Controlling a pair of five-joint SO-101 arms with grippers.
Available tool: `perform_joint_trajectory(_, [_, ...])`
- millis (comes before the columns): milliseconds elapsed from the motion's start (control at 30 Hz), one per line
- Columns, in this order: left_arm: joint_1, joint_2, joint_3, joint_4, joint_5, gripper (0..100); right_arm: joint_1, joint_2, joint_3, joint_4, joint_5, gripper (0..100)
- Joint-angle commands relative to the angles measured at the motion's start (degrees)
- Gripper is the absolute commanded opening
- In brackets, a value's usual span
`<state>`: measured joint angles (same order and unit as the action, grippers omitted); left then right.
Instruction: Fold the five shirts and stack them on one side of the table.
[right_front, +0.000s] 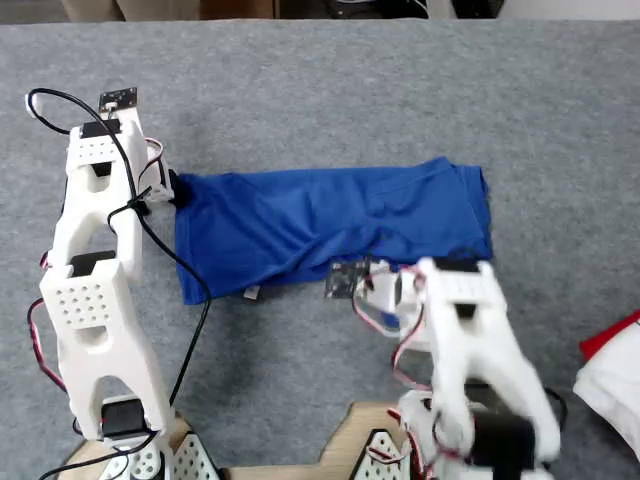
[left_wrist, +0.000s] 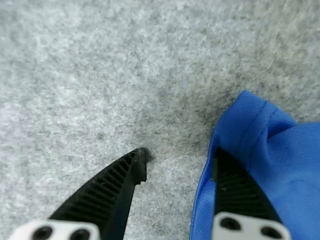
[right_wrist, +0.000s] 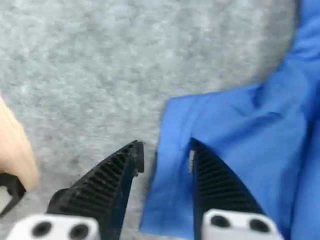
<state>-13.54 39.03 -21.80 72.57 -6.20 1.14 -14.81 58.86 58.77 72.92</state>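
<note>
We see the blue shirt as a long, rumpled band of smooth knit across the middle of the fuzzy grey felt table. A small pale tag pokes out at its 7 o'clock corner.

The left wrist view shows the left gripper with its ribbed black fingers spread apart. One rests on bare felt, the other on the shirt's stitched, folded-over corner.

The right gripper is likewise parted, straddling a flat blue edge. A tan board lies beside it.

From above, the left gripper is at the shirt's 9 o'clock end and the right gripper at its 6 o'clock edge. The white arms hide most of both there.

At the table's 4 o'clock edge, red and white cloth is cut off, and we cannot make out its shape.
</note>
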Motion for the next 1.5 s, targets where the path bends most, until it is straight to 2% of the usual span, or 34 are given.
perform_joint_trajectory(0, [0.26, -0.57, 0.18, -0.70, -0.35, 22, 2.15, 13.14, -10.24, 4.04, -0.62, 8.8])
perform_joint_trajectory(67, [0.26, -0.57, 0.18, -0.70, -1.41, 22, 2.15, 17.71, -14.73, 7.21, -0.62, 1.2])
perform_joint_trajectory(100, [0.26, -0.57, 0.26, -0.70, -1.93, 22, 2.24, 18.95, -16.13, 8.09, -0.62, 0.5])
perform_joint_trajectory(367, [0.26, -0.57, 0.26, -0.70, -1.85, 22, 3.56, 17.01, -23.87, 7.65, -2.90, 0.5])
perform_joint_trajectory(600, [0.26, -0.57, 0.26, -0.70, -1.85, 22, 3.47, 16.04, -39.16, 18.29, -3.52, 0.4])
perform_joint_trajectory(767, [0.26, -0.57, 0.26, -0.70, -1.85, 22, 2.24, 17.98, -48.57, 19.25, -5.54, 0.4])
perform_joint_trajectory(967, [0.26, -0.57, 0.26, -0.70, -1.85, 22, 0.84, 30.29, -63.08, 21.36, -5.89, 0.4])
perform_joint_trajectory(1300, [0.26, -0.57, 0.26, -0.70, -1.85, 22, -0.22, 53.93, -102.20, 37.71, -5.63, 0.4])
perform_joint_trajectory(1467, [0.26, -0.57, 0.26, -0.70, -1.85, 22, -2.07, 63.78, -115.82, 41.93, -4.84, 0.5])
